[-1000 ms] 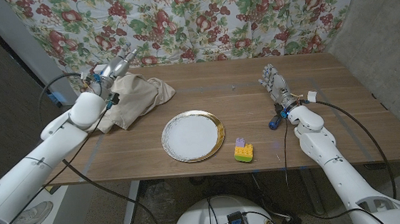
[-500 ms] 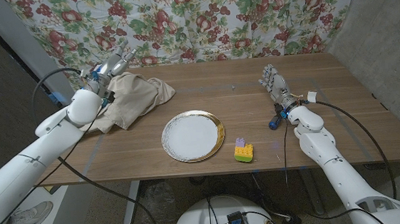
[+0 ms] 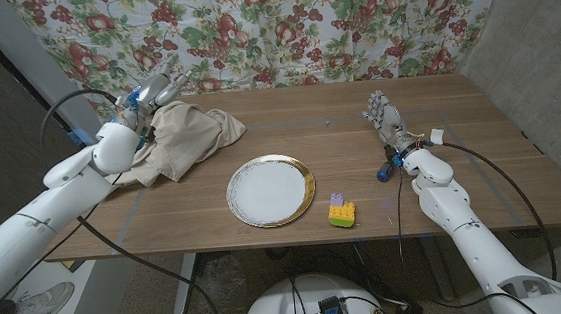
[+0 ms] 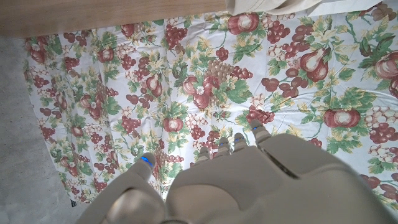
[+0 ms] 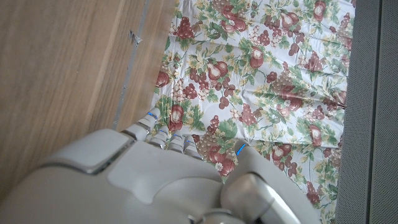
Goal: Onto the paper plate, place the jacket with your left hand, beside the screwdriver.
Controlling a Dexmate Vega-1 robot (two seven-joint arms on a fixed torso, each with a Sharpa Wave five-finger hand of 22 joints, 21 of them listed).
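wooden table (image 3: 288,126), floral curtain (image 3: 280,27) behind, grey wall (image 3: 543,46)

One jacket (image 3: 187,136), one plate (image 3: 270,190), one screwdriver (image 3: 386,171), one toy block (image 3: 341,211). Two robot hands: left hand (image 3: 153,93), right hand (image 3: 384,115). One table (image 3: 308,125), one floral curtain (image 3: 280,27).

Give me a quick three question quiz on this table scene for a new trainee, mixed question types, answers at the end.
1. True or false: the jacket already lies on the paper plate.
2. Which thing lies nearest the right hand? A) the toy block B) the screwdriver C) the jacket
3. Fill in: the left hand is up at the table's far ______ corner, by the jacket.

Key: 1. False, the plate is bare and the jacket lies apart from it. 2. B. 3. left.
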